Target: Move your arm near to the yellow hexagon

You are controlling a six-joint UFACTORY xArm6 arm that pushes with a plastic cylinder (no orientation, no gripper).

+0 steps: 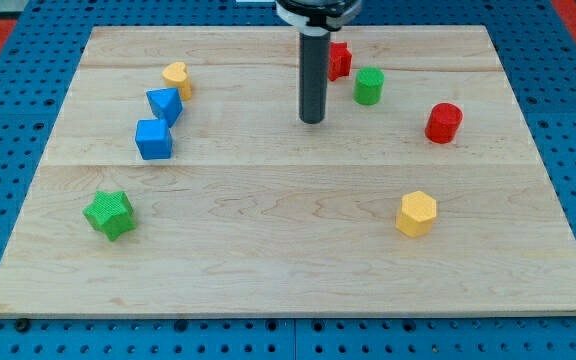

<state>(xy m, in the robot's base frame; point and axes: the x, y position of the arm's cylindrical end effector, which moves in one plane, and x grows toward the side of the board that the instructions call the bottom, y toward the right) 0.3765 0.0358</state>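
The yellow hexagon (416, 213) lies on the wooden board (288, 250) at the view's lower right. My tip (312, 120) stands on the board in the upper middle, well up and to the left of the yellow hexagon, with open board between them. The rod rises straight up out of the view's top.
A red block (339, 60) sits partly behind the rod, a green cylinder (369, 86) to its right, a red cylinder (444, 123) further right. At left are a yellow block (177, 78), a blue triangle (165, 104), a blue cube (154, 139) and a green star (109, 214).
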